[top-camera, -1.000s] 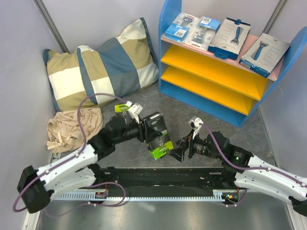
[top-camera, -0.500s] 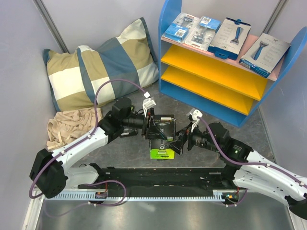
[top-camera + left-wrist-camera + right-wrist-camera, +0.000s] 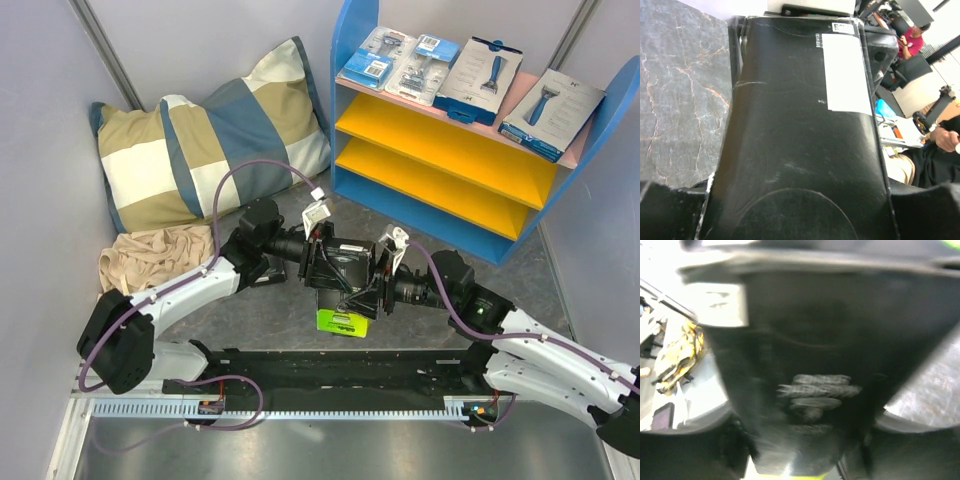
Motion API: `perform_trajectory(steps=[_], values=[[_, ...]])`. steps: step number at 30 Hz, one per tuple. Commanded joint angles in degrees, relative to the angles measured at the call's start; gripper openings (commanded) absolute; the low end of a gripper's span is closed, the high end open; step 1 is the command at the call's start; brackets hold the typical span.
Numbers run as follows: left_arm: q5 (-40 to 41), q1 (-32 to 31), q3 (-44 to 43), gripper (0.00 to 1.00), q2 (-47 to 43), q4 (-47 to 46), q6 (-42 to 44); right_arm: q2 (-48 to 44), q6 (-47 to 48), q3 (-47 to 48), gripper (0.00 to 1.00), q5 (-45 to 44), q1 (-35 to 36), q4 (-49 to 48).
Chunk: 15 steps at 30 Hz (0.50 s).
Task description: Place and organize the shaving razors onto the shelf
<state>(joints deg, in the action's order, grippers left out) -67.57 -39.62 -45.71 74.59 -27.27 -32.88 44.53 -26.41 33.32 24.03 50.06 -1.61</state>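
A black-and-lime-green razor box [image 3: 345, 278] hangs above the table between both arms, lime end [image 3: 340, 322] down. My left gripper [image 3: 318, 262] is shut on its left side. My right gripper [image 3: 382, 285] has closed on its right side. The box [image 3: 800, 125] fills the left wrist view between my left gripper [image 3: 807, 45] fingers. Although blurred, the box [image 3: 805, 340] also fills the right wrist view inside my right gripper [image 3: 805, 405]. The shelf [image 3: 350, 60] stands at the back right. Its pink top board carries two blue-card blister packs [image 3: 372, 55] [image 3: 422, 65] and two flat boxes [image 3: 482, 78] [image 3: 550, 110].
A checked pillow [image 3: 210, 140] leans in the back left corner, with a crumpled beige cloth [image 3: 150, 265] in front of it. Grey walls close in both sides. The shelf's two yellow boards [image 3: 450, 150] carry nothing. A black rail [image 3: 340, 365] runs along the near edge.
My left arm swung the box rightward to the middle and turned it lime end down. My right gripper came in from the right and closed on the box.
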Motion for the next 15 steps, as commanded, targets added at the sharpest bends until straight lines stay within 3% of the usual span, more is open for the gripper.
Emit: perform_trajectory(steps=[1, 2, 5, 8, 9, 12, 15], values=[[-1.34, -0.55, -6.57, 0.12, -0.32, -5.45, -4.13, 1.08, 0.05, 0.25, 0.42, 0.68, -0.41, -2.53], [-0.29, -0.55, -7.45, 0.13, -0.41, -0.90, -1.16, 0.91, 0.05, 0.34, 0.36, 0.49, -0.41, -2.52], [3.84, -0.38, -10.70, 0.19, -0.41, 6.76, 4.64, 0.64, 0.22, 1.22, 0.33, -0.82, -0.49, -1.47], [9.90, -0.37, -14.57, 0.30, -0.49, 18.89, 10.79, 0.73, 0.75, 2.54, 0.30, -2.14, -0.49, -0.15], [13.31, -0.20, -15.80, 0.40, -0.58, 22.83, 11.95, 0.73, 1.01, 2.80, 0.30, -2.67, -0.58, 0.20], [18.85, 0.76, -17.12, 0.56, -1.29, 26.90, 14.25, 0.82, 1.19, 3.94, 0.27, -4.51, -0.58, 1.25], [22.74, 2.08, -17.56, 0.62, -2.16, 29.11, 14.51, 1.34, 1.36, 5.61, 0.24, -6.88, -0.76, 2.91]])
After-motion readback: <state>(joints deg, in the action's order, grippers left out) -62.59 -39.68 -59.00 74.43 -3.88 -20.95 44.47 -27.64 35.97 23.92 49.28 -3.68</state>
